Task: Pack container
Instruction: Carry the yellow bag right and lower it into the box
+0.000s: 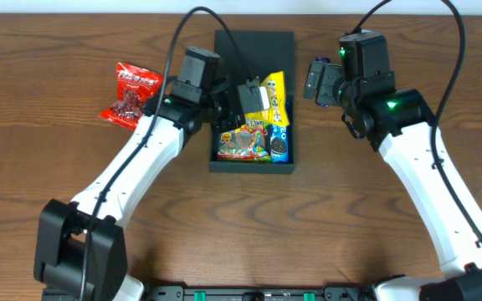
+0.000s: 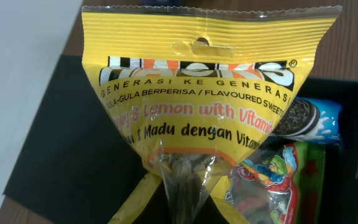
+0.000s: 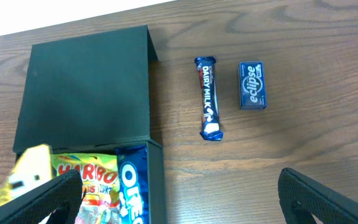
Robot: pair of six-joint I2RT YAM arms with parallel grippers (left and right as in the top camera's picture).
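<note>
The dark container stands at the table's middle, its lid open flat behind it. Inside lie a Haribo bag and a blue Oreo packet. My left gripper is over the box, shut on a yellow sweets packet. In the left wrist view the packet fills the frame, pinched at its lower end, with the lid behind it. My right gripper is open and empty over the table, right of the box. Its fingers are clear of the box's right wall.
A red snack packet lies on the table left of the box. A Dairy Milk bar and a blue Eclipse tin lie on the wood to the right of the lid, under my right arm.
</note>
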